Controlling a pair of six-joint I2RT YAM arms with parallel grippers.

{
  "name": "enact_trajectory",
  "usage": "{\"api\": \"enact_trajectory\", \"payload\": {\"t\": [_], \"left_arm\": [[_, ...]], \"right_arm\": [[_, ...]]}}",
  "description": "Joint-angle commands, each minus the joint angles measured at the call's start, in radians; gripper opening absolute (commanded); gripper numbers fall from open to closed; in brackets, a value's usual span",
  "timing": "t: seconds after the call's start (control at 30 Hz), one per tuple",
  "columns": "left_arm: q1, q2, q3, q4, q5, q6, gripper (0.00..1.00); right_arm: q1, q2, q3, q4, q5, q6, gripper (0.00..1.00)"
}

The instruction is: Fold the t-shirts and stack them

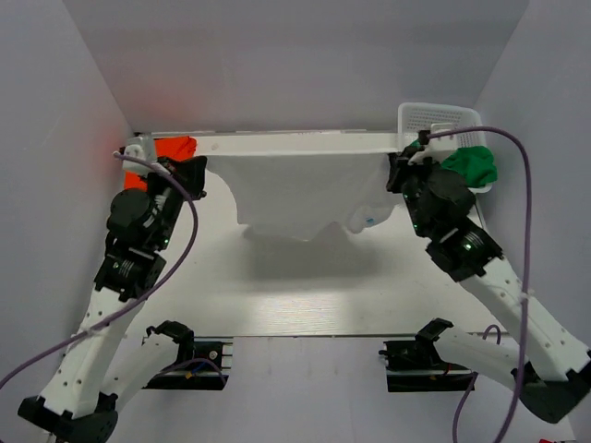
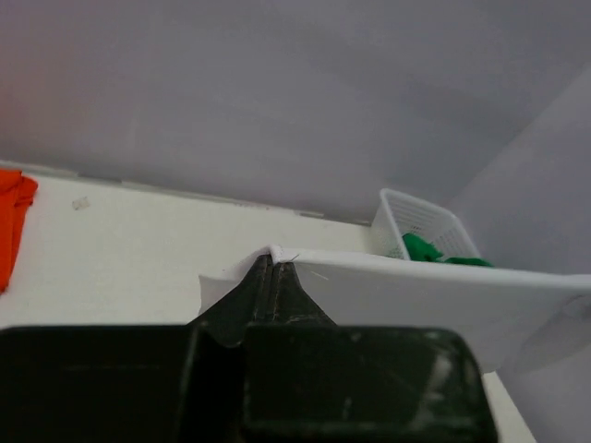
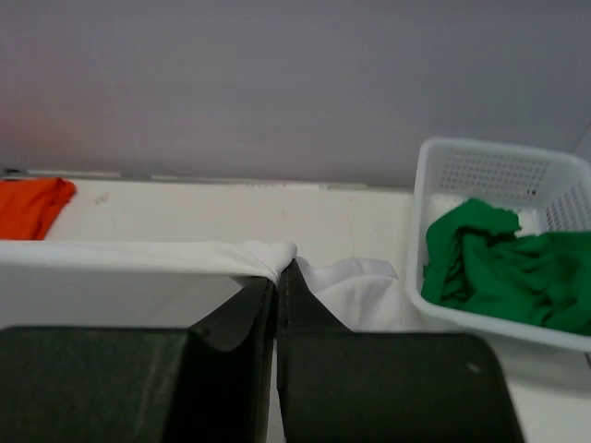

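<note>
While your left gripper and right gripper each pinch an upper corner, fingers pressed tight on cloth, you've got the white t-shirt stretched taut between them. Orange t-shirt lies far left, and the green t-shirt sits in the basket.

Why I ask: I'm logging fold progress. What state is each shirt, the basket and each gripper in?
white t-shirt: held up, top edge stretched between both grippers, rest hanging.
orange t-shirt: lying on the table, far left, not held.
green t-shirt: crumpled in the basket.
basket: upright, far right.
left gripper: shut on the white t-shirt.
right gripper: shut on the white t-shirt.
</note>
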Motion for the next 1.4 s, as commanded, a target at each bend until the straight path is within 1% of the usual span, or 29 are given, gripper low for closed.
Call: {"api": "enact_trajectory", "payload": {"t": [0.0,0.03,0.07,0.13,0.27,0.3,0.37,0.53,0.63,0.7,0.77,0.8,0.83,0.87,0.9,0.93,0.97,1.0,1.03,1.07,1.1,1.13,1.17,1.2,1.23,1.27,1.3,1.33,1.37], "left_arm": [[-0.003,-0.079,0.072,-0.028,-0.022,0.055,0.00],[-0.003,-0.094,0.084,-0.028,0.007,0.055,0.00],[-0.003,-0.122,0.113,-0.028,0.024,0.068,0.00],[0.006,-0.145,0.146,-0.037,0.068,0.079,0.00],[0.015,-0.200,0.227,-0.049,0.121,0.079,0.00],[0.015,-0.220,0.239,-0.049,0.145,0.079,0.00],[0.015,-0.229,0.274,-0.049,0.186,0.079,0.00],[0.015,-0.240,0.340,-0.058,0.196,0.101,0.00],[0.015,-0.184,0.340,-0.067,0.133,0.101,0.00],[0.015,-0.123,0.319,-0.042,0.093,0.111,0.00],[0.015,-0.067,0.287,-0.026,-0.012,0.125,0.00],[0.015,-0.035,0.263,-0.026,-0.060,0.125,0.00],[0.006,0.035,0.247,-0.026,-0.188,0.134,0.00],[0.006,0.112,0.215,-0.026,-0.350,0.134,0.00],[0.006,0.113,0.196,-0.017,-0.352,0.134,0.00],[0.016,0.152,0.177,-0.017,-0.502,0.083,0.00],[0.017,0.236,0.155,-0.017,-0.580,0.082,0.00],[0.017,0.281,0.126,-0.005,-0.629,0.072,0.00],[0.030,0.328,0.112,-0.005,-0.667,0.059,0.00],[0.047,0.377,0.103,-0.005,-0.668,0.047,0.00],[0.061,0.486,0.094,0.005,-0.656,0.038,0.00],[0.076,0.549,0.094,0.015,-0.637,0.029,0.00],[0.107,0.618,0.115,0.005,-0.619,0.029,0.10],[0.124,0.768,0.192,-0.044,-0.594,0.029,0.51],[0.136,0.842,0.246,-0.079,-0.594,0.015,0.76],[0.145,0.910,0.379,-0.127,-0.594,0.006,1.00],[0.161,0.973,0.450,-0.185,-0.585,-0.007,1.00],[0.161,1.066,0.513,-0.295,-0.562,-0.020,1.00],[0.161,1.091,0.594,-0.326,-0.550,-0.020,1.00]], "right_arm": [[0.000,-0.092,0.084,0.034,-0.005,-0.131,0.00],[-0.002,-0.109,0.102,0.015,-0.046,-0.145,0.00],[-0.002,-0.117,0.166,-0.006,-0.096,-0.160,0.00],[-0.002,-0.138,0.206,-0.077,-0.166,-0.194,0.00],[0.000,-0.169,0.352,-0.169,-0.340,-0.225,0.00],[0.001,-0.175,0.407,-0.198,-0.354,-0.229,0.00],[0.000,-0.195,0.434,-0.213,-0.414,-0.234,0.00],[0.001,-0.198,0.498,-0.243,-0.462,-0.263,0.00],[0.000,-0.166,0.465,-0.185,-0.410,-0.275,0.00],[0.000,-0.146,0.383,-0.123,-0.352,-0.286,0.00],[0.000,-0.085,0.328,-0.047,-0.294,-0.314,0.00],[-0.002,-0.064,0.272,-0.034,-0.237,-0.329,0.00],[-0.005,-0.010,0.245,0.018,-0.209,-0.343,0.00],[-0.011,0.045,0.207,0.064,-0.186,-0.348,0.00],[-0.011,0.046,0.207,0.076,-0.192,-0.351,0.00],[-0.023,0.108,0.144,0.079,-0.189,-0.348,0.00],[-0.035,0.136,0.127,0.143,-0.215,-0.348,0.00],[-0.048,0.163,0.103,0.147,-0.236,-0.329,0.00],[-0.072,0.229,0.087,0.153,-0.284,-0.316,0.00],[-0.103,0.310,0.075,0.153,-0.316,-0.302,0.00],[-0.120,0.358,0.076,0.152,-0.344,-0.288,0.00],[-0.168,0.462,0.096,0.141,-0.400,-0.277,0.00],[-0.181,0.517,0.142,0.115,-0.410,-0.251,0.00],[-0.219,0.682,0.179,0.057,-0.398,-0.240,0.09],[-0.229,0.732,0.220,0.025,-0.399,-0.231,0.19],[-0.236,0.778,0.342,-0.037,-0.396,-0.214,0.33],[-0.244,0.884,0.384,-0.060,-0.382,-0.208,0.47],[-0.250,0.907,0.477,-0.080,-0.387,-0.213,0.90],[-0.250,0.921,0.495,-0.098,-0.375,-0.214,0.90]]}}
